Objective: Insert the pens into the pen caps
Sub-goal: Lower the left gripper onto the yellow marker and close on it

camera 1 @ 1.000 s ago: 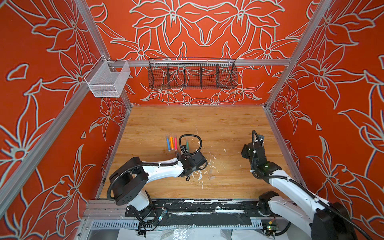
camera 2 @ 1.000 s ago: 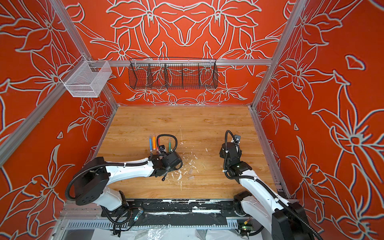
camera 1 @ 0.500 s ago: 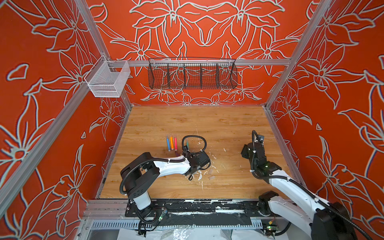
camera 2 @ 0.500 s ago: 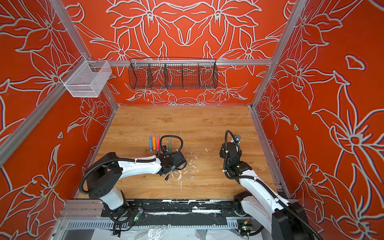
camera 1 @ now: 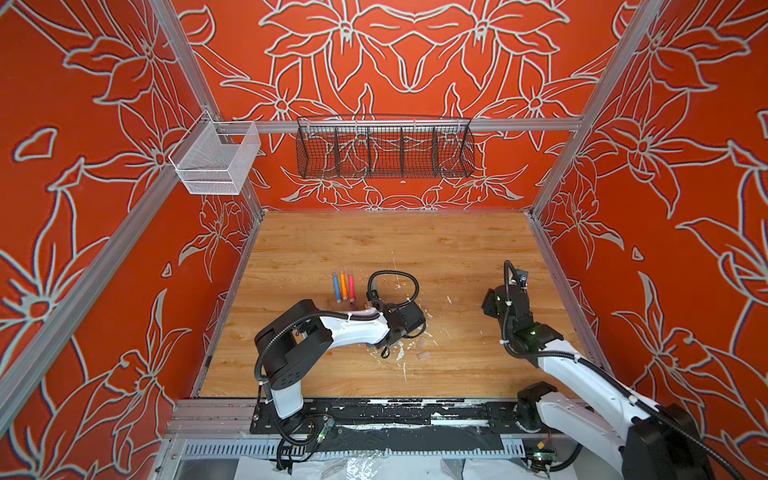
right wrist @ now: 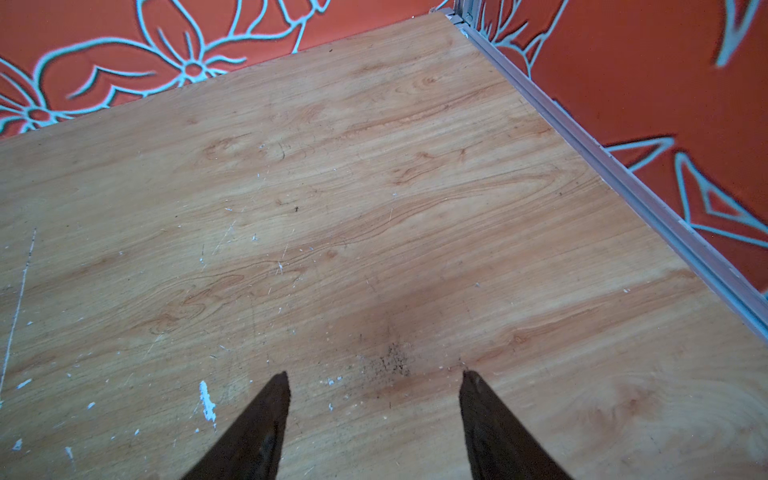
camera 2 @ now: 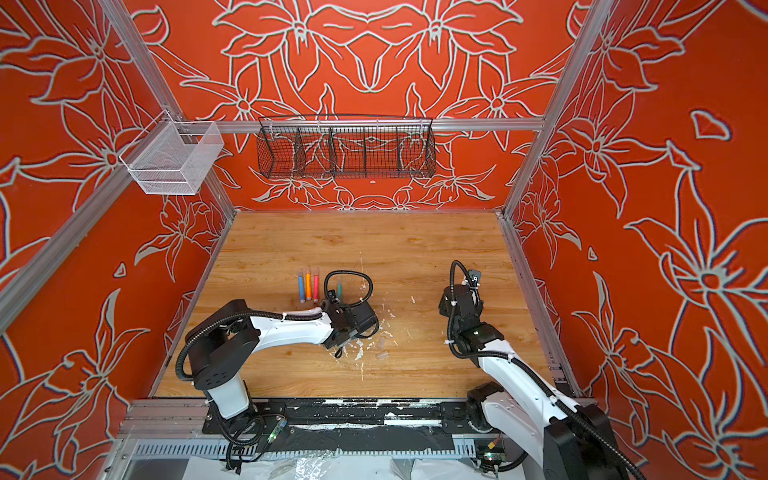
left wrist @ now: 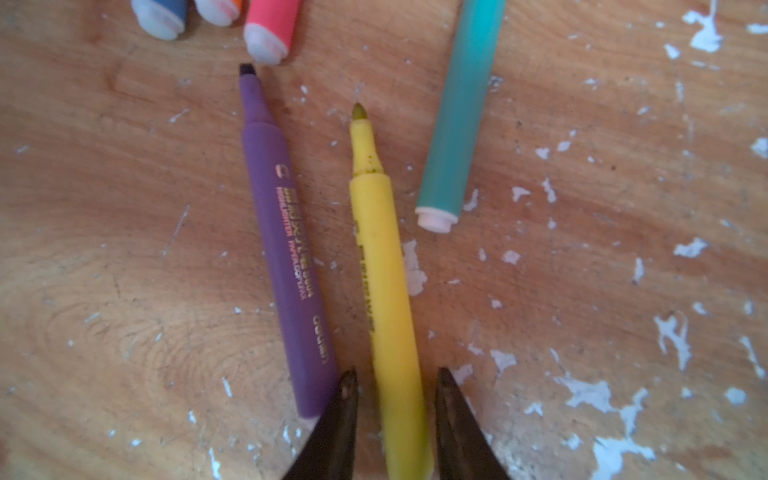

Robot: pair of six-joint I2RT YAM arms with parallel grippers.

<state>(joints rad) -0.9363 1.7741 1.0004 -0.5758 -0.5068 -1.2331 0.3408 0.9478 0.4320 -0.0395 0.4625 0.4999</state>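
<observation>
scuffed, paint-flecked wooden table [camera 1: 457, 249], orange floral walls [camera 1: 415, 62] — left gripper [left wrist: 395, 378] parted astride yellow pen [left wrist: 382, 257], right gripper [right wrist: 375, 373] spread wide

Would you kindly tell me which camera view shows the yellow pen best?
The left wrist view: the yellow pen lies large and close on the table, uncapped tip visible, its rear between the left gripper's open jaws. In both top views the left arm hides nearly all of it. The right wrist view does not show it.
</observation>
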